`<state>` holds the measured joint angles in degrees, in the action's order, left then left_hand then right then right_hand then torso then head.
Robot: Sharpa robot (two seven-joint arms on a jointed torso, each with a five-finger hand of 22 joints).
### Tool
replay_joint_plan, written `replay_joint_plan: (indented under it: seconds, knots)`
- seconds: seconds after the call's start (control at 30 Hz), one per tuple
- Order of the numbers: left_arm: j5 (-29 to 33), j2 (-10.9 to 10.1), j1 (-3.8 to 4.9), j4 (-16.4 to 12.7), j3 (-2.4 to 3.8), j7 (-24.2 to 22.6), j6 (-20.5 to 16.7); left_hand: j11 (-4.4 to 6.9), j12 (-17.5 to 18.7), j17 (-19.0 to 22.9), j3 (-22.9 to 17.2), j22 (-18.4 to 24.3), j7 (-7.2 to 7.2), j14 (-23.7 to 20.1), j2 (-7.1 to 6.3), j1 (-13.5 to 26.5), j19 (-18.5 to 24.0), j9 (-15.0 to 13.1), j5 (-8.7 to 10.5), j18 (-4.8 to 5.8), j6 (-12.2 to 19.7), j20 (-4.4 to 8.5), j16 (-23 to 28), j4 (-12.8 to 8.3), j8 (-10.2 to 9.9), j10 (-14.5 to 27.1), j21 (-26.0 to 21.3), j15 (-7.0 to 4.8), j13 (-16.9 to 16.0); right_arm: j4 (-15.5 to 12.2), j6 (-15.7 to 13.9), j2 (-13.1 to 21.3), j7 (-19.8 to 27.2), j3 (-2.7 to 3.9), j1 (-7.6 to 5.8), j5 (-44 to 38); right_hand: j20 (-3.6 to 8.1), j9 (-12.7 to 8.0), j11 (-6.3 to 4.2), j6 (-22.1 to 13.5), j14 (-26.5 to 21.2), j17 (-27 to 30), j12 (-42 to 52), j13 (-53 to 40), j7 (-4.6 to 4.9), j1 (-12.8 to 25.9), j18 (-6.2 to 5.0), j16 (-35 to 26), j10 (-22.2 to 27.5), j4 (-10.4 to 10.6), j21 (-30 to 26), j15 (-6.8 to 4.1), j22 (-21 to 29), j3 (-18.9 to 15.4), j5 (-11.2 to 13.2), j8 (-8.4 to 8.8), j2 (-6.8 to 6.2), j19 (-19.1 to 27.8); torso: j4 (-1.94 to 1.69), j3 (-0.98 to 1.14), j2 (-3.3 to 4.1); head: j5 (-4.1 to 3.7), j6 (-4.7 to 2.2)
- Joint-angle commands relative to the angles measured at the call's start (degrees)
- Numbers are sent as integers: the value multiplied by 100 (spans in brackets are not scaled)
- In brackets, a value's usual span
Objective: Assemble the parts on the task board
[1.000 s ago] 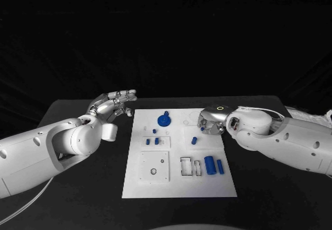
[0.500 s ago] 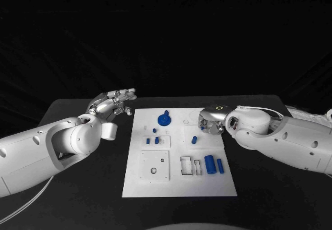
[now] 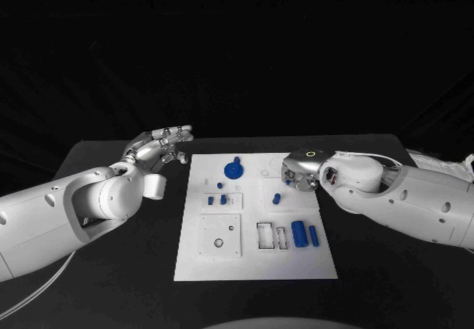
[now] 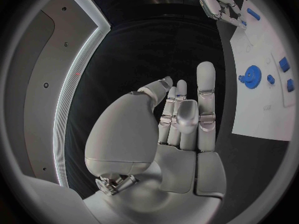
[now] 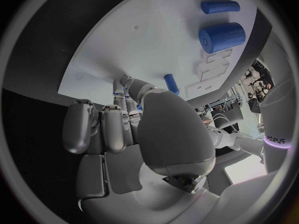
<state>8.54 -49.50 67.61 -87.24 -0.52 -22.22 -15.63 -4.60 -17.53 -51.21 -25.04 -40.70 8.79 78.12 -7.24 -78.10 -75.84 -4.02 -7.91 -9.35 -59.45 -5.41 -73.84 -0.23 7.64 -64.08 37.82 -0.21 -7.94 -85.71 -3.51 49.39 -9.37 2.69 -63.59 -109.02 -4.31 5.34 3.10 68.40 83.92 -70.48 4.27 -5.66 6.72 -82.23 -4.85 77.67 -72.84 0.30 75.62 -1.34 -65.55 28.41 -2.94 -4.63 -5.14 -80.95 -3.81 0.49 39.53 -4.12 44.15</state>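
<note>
Left hand (image 3: pixel 160 146): fingers spread, holding nothing, hovering off the board's far left corner.
Right hand (image 3: pixel 299 175): fingers curled over the board's (image 3: pixel 256 264) right edge; whether it pinches a part, cannot tell.
Change: right hand closed slightly; parts unmoved.
Parts: gear (image 3: pixel 234 170), cylinder (image 3: pixel 298 235) loose on board.
Meaning: assembly barely begun.

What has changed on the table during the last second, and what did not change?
Very little changed. The left hand stayed where it was, holding nothing. The right hand closed a little over the board's right edge; whether it holds a part cannot be told. The blue gear, the large cylinder and the other blue parts stayed in place.
</note>
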Motion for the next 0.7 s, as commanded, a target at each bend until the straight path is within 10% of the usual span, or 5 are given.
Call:
replay_joint_plan:
  seconds: [0.03,0.7]
  knots:
    - [28,3,1,-6,3,-29,-12,-6,-35,14,-1,16,28,-32,14,20,39,9,-20,-92,2,11,41,-22,27,36,-39,-1,-7,-67,-154,14,-66,-16,30,-111,-11,16,-15,41,289,-12,-44,16,7,62,-2,24,-60,1,14,-28,-6,42,15,-2,27,-43,1,1,-2,2,-11]
    - [28,-13,1,31,2,45,12,-28,-68,93,1,85,44,-71,3,22,75,14,-21,-100,32,0,72,-37,24,132,-124,16,-9,-762,-343,482,-217,110,-142,288,-7,36,-21,74,289,-29,-54,42,-6,178,3,40,-88,25,33,-34,-37,35,18,-5,-27,-54,5,0,0,-7,-26]
